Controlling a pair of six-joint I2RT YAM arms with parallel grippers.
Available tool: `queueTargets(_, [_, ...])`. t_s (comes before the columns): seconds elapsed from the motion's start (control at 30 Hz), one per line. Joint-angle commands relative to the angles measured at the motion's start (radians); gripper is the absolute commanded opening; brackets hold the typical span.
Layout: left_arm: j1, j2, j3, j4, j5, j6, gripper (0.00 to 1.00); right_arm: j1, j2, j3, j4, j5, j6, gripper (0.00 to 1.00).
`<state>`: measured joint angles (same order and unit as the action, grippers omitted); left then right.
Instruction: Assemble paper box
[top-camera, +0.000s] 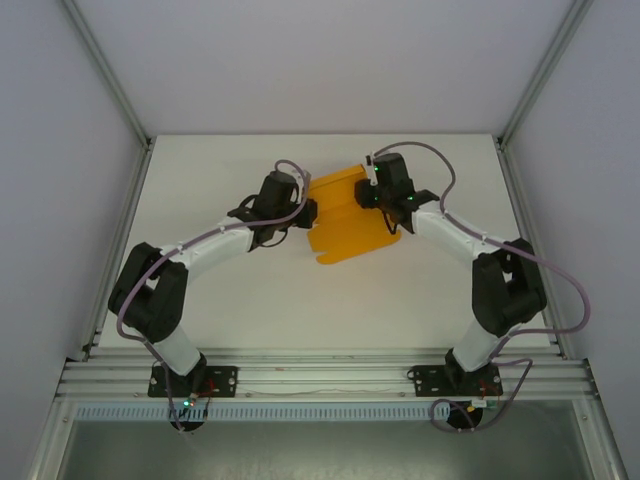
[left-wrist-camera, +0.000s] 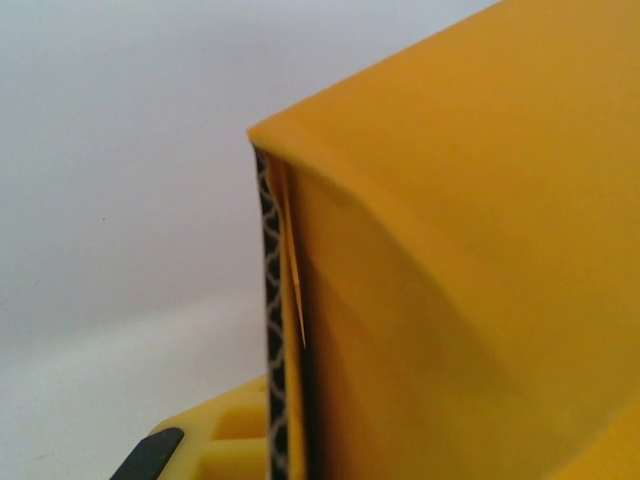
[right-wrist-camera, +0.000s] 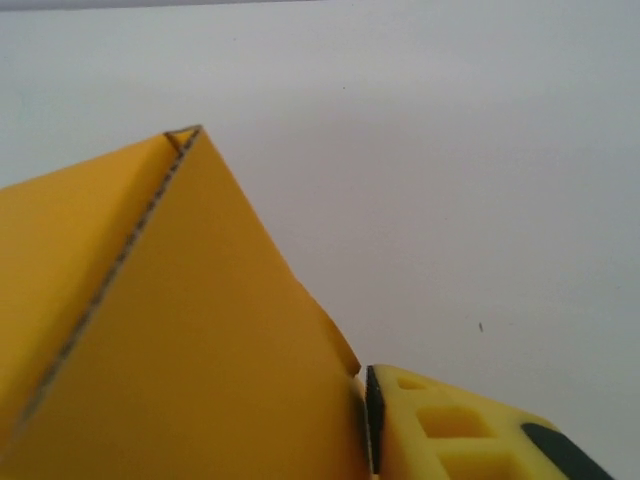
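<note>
**Both arms on the orange card, back of centre**

From the top external camera we see the paper box (top-camera: 345, 215) held up well above the white table (top-camera: 300, 310), a partly folded orange sheet with rounded flaps on its near side. The left gripper (top-camera: 307, 214) is at its left edge and the right gripper (top-camera: 370, 195) at its far right corner, one arm reaching in from each side.

Over to the left wrist: the orange card (left-wrist-camera: 480, 260) rises right in front of the lens as a folded wall, with a dark patterned strip running down its edge. The left finger (left-wrist-camera: 230, 435), yellow with a black tip, peeps in at the bottom, tight against that edge. These jaws are pinched down to almost nothing on the thin card.

Now the right wrist: the card (right-wrist-camera: 200, 340) stands as a peak on the left, a dashed dark line running down from its top. The right finger (right-wrist-camera: 450, 430) sits at the bottom right, its black pad (right-wrist-camera: 373, 415) touching the card's lower edge. The card covers the rest of this claw, so we cannot tell whether it grips or just rests alongside.
</note>
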<state>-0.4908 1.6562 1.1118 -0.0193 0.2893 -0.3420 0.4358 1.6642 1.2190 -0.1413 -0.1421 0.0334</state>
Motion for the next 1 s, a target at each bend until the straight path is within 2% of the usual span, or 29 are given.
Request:
queueTargets(0.0, [-0.008, -0.051, 0.020, 0.006, 0.072, 0.018, 0.00, -0.021, -0.024, -0.019, -0.007, 0.140, -0.056, 0.21])
queueTargets(0.07, [-0.010, -0.049, 0.031, -0.012, 0.072, 0.022, 0.00, -0.021, -0.020, -0.014, -0.013, 0.184, -0.056, 0.14])
queueTargets(0.13, [-0.011, -0.059, 0.027, -0.014, 0.063, 0.023, 0.00, -0.014, -0.005, 0.004, -0.039, 0.292, -0.057, 0.09])
queueTargets(0.23, [-0.014, -0.075, 0.012, -0.005, 0.053, 0.018, 0.00, 0.010, 0.039, 0.036, -0.081, 0.582, -0.061, 0.04])
queueTargets(0.3, [-0.014, -0.078, 0.011, -0.006, 0.041, 0.014, 0.00, 0.008, 0.076, 0.074, -0.144, 0.765, 0.001, 0.00])
queueTargets(0.37, [-0.014, -0.076, 0.022, -0.028, 0.025, 0.016, 0.00, 0.008, 0.121, 0.119, -0.213, 0.928, 0.044, 0.00])
queueTargets(0.53, [-0.015, -0.078, 0.040, -0.083, -0.045, 0.022, 0.00, 0.006, 0.210, 0.198, -0.335, 1.173, 0.081, 0.00])
queueTargets(0.63, [-0.016, -0.086, 0.039, -0.098, -0.070, 0.023, 0.00, 0.003, 0.228, 0.192, -0.295, 1.248, 0.017, 0.00])
queueTargets(0.73, [-0.015, -0.089, 0.038, -0.102, -0.076, 0.025, 0.00, 0.004, 0.219, 0.167, -0.211, 1.241, -0.069, 0.00])
queueTargets(0.83, [-0.015, -0.088, 0.045, -0.109, -0.077, 0.030, 0.00, 0.018, 0.177, 0.059, 0.060, 1.179, -0.293, 0.00])
queueTargets(0.93, [-0.016, -0.090, 0.049, -0.110, -0.072, 0.028, 0.00, 0.034, 0.159, -0.063, 0.383, 1.129, -0.586, 0.03])
queueTargets(0.97, [-0.016, -0.091, 0.051, -0.107, -0.068, 0.027, 0.00, 0.036, 0.163, -0.070, 0.406, 1.134, -0.619, 0.03])
